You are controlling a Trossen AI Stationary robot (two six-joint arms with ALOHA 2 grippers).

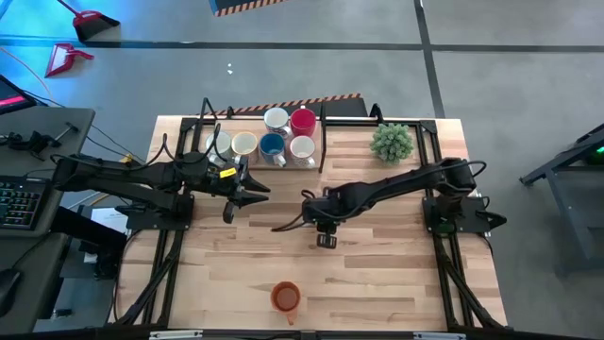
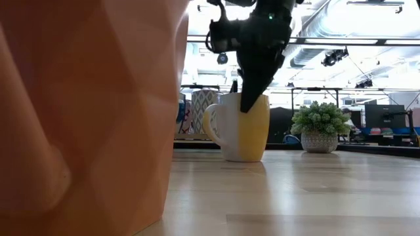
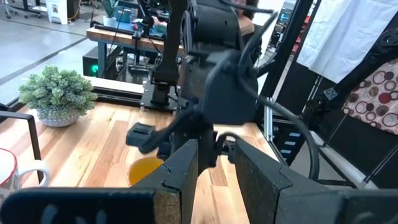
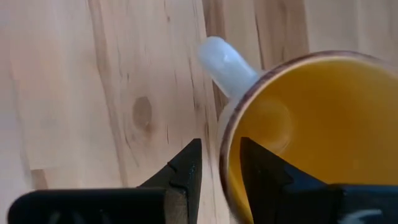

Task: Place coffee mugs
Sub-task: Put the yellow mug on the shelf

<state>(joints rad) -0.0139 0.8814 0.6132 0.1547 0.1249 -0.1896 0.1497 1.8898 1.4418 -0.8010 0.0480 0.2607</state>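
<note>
Right tool (image 4: 217,171) is straddling the yellow mug's (image 2: 244,128) rim near mid-tabletop (image 1: 396,274), one finger inside, one outside, just beside the handle (image 4: 225,61). Mug is standing upright directly beneath it. Left tool (image 1: 247,192) is hovering near the rack mugs (image 1: 274,142), farther off; fingers slightly parted, gripping nothing

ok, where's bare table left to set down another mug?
Bare wood along the front, both sides of the orange mug, and right of the right claw, in front of the plant. Crowded at the back: the mug cluster, with the left claw just before it.
</note>
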